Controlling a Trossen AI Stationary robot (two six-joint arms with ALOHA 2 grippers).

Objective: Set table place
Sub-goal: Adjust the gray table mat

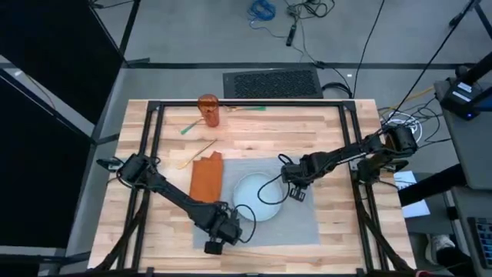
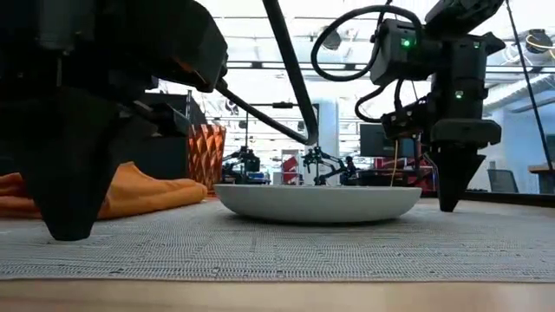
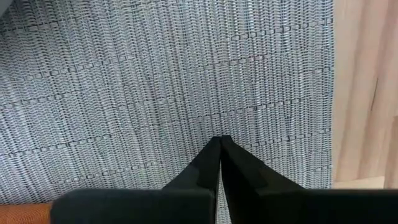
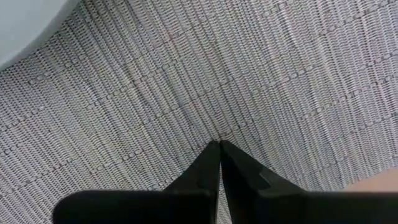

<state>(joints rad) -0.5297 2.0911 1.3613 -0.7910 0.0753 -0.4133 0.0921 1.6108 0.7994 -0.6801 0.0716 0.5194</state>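
The grey woven placemat (image 1: pixel 296 223) lies flat on the wooden table (image 1: pixel 346 138). The pale round plate (image 1: pixel 257 198) rests on it by its base. An orange napkin (image 1: pixel 206 178) lies over the mat's left edge. My left gripper (image 1: pixel 221 232) is shut and points down at the mat's near left part, close to the napkin (image 2: pixel 143 192). My right gripper (image 1: pixel 298 192) is shut too and points down just right of the plate (image 2: pixel 316 202). My left gripper sets its shut fingertips (image 3: pixel 220 140) down on the placemat's top face (image 3: pixel 186 106) from above, near the mat's edge (image 3: pixel 331 112). The mat stays flat on the table. My right gripper has its shut fingertips (image 4: pixel 219 144) on the placemat's weave (image 4: pixel 261 93) from above, beside the plate's rim (image 4: pixel 25 31). The mat lies flat under them.
An orange ribbed cup (image 1: pixel 208 110) stands at the table's far left part. A green-handled utensil (image 1: pixel 189 129) and a wooden one (image 1: pixel 196 154) lie near it, another (image 1: pixel 244 108) at the far edge. A black metal frame (image 1: pixel 231 102) rims the table.
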